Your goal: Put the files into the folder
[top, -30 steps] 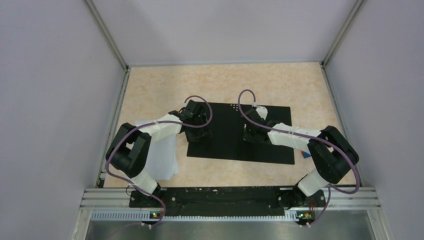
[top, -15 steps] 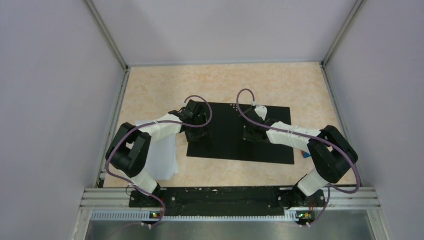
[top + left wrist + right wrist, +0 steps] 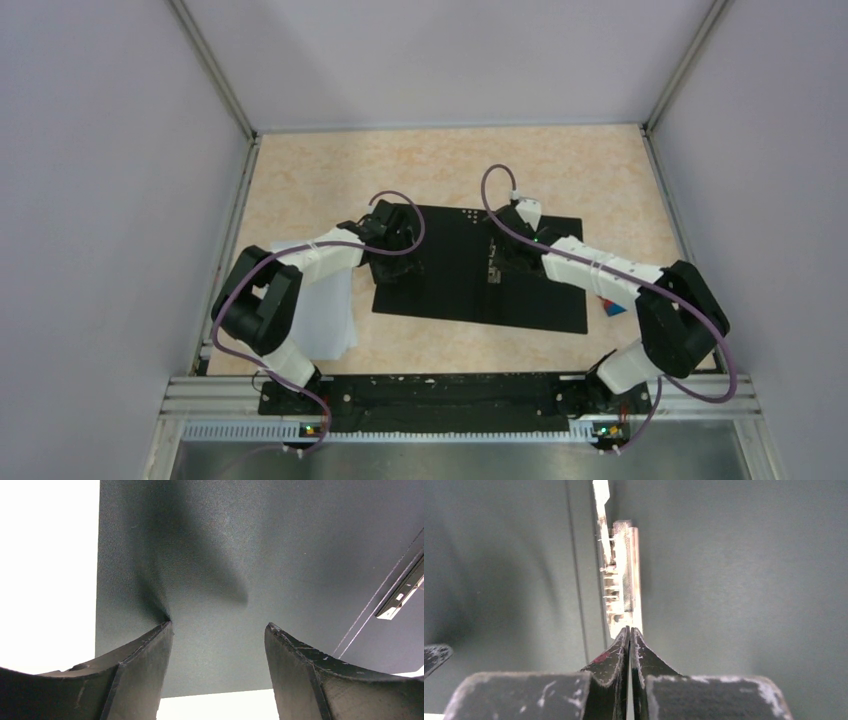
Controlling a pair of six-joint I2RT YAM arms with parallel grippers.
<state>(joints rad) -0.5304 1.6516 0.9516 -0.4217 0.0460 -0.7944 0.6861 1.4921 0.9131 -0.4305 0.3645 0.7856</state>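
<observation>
- Since the files are lying thin and floppy on the desk left of the open folder, pinching an edge is looking wisest.
- Left tool is standing wide, empty, tips on the folder's black inside.
- Right tool is sitting closed, empty, tips raised clear above the spine clip.

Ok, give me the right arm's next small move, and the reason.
Probably keep moving the shut right gripper up and away from the metal clip: its tips are raised above the clip's near end, the folder lies open under the open left gripper, and the files lie outside it.
</observation>
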